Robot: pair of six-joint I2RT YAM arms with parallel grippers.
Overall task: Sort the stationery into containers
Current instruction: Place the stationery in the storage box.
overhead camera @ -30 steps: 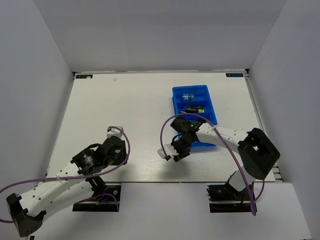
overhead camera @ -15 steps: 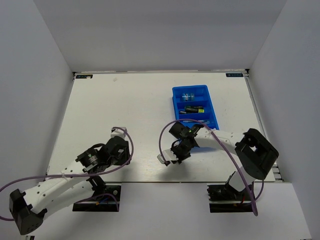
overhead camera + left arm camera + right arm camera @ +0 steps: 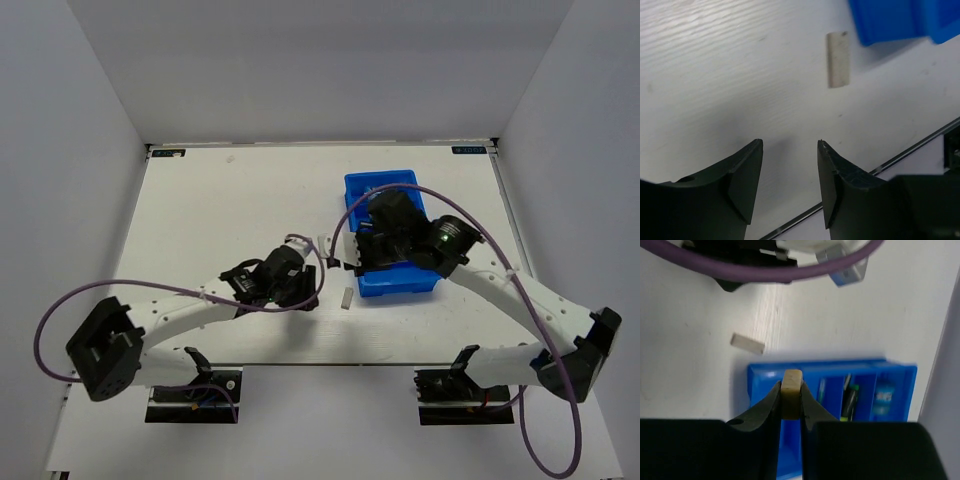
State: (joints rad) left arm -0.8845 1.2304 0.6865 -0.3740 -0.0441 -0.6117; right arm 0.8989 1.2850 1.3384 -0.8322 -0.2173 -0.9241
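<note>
**Asker:** What has changed?

**Describer:** Both grippers have moved. In the top view, the left gripper (image 3: 312, 290) now reaches toward mid-table. The right gripper (image 3: 360, 262) has lifted over the blue tray (image 3: 385, 177). A grey eraser (image 3: 345, 297) lies on the table (image 3: 220, 200), just near-left of the tray.

**Asker:** And the left wrist view?

**Describer:** Its jaws are parted wide and empty. The eraser lies ahead of them, untouched.

**Asker:** The right wrist?

**Describer:** Its jaws pinch a tan piece (image 3: 791, 385) above the left end of the tray's nearest compartment. A green-tipped highlighter (image 3: 852, 399) and a blue pack (image 3: 883, 394) sit in farther compartments.

**Asker:** How far along?

**Describer:** Nearly done, I judge. The tan piece needs dropping and the eraser needs collecting.
</note>
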